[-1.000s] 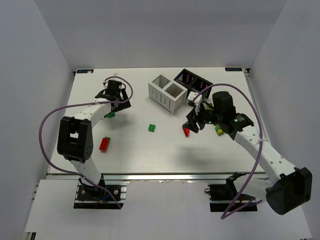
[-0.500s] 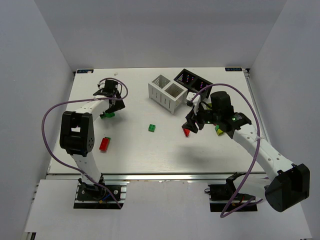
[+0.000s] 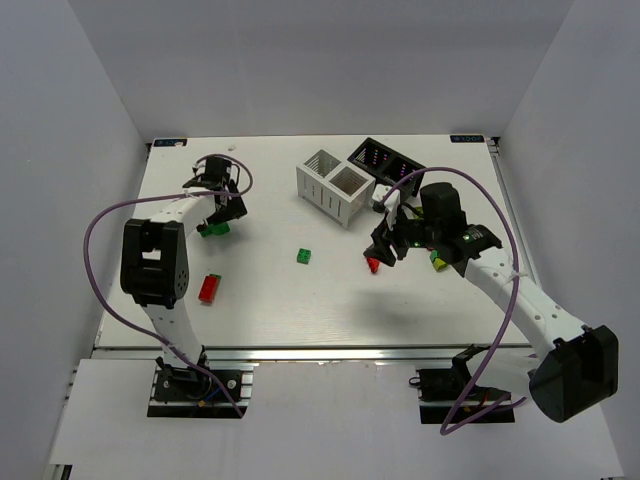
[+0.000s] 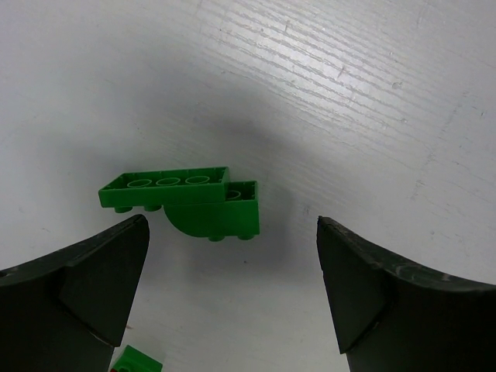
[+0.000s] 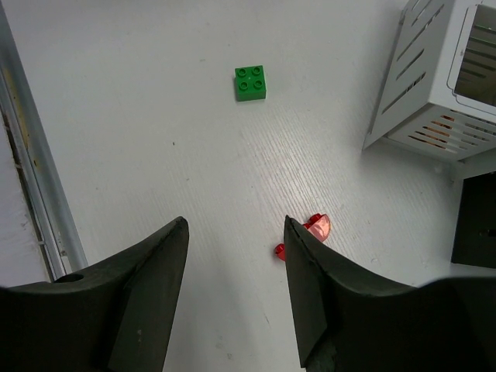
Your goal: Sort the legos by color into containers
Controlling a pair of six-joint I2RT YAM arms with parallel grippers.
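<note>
Standing side by side: white bin [image 3: 320, 190], black bin [image 3: 388, 160] (contents unclear).

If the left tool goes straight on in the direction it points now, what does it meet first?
Probably the green lego, which lies on the table straight ahead of the open left tool. How near it is, the wrist view does not show.

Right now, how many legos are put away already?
Not much looks done: a reddish bit shows through the white bin slots, nothing more I can see. In hand: nothing. The left claw hangs open over a green arch piece, the right claw open by a red piece. Left to sort: those, a red brick, green brick, yellow-green brick.
</note>
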